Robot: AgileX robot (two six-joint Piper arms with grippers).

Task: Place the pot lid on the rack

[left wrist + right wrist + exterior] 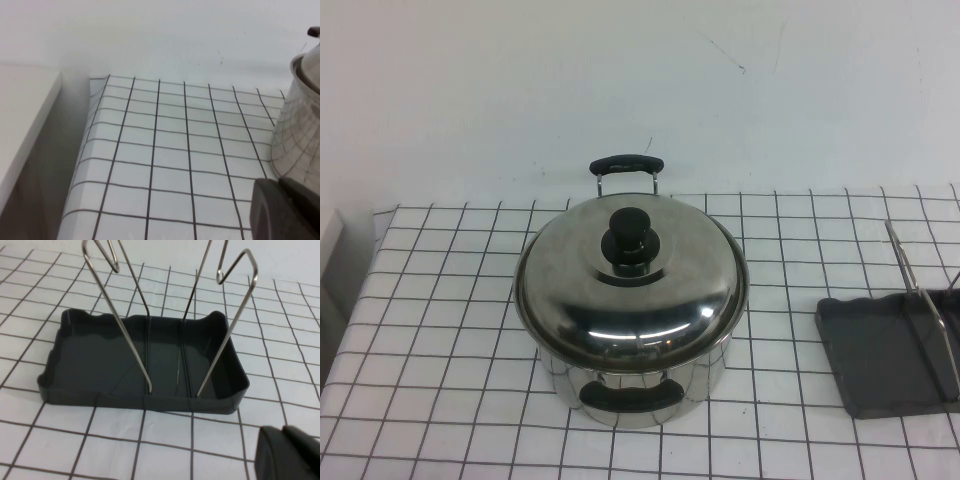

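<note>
**Lid still on the pot, rack empty: nothing yet begun**

Nearest the camera in the high view, the pot (632, 385) stands on the gridded surface (440, 330), one black handle facing the robot. The lid (630, 285) sits squarely on the pot, closing it, its black knob (628, 240) upright at the centre. Neither arm shows in the high view.

To the right of the pot and well apart from it lies the rack (885, 355), a dark tray with thin wire dividers rising from it, partly cut by the picture's edge. The right wrist view shows it closely: the tray holds nothing, and the wire loops stand free with no lid between them.

The left claw (285, 210) appears only as a dark corner in its own wrist view, low beside the pot's wall; it is closed, and it has hold of nothing visible. The right claw (290, 455) likewise shows only as a dark edge, near the rack; it is closed too.

Farthest back, the pot's rear handle (626, 163) stands against the white wall.

As a judgement, the whole task is left: reaching the knob, lifting the lid, carrying it across and standing it between the wires.
</note>
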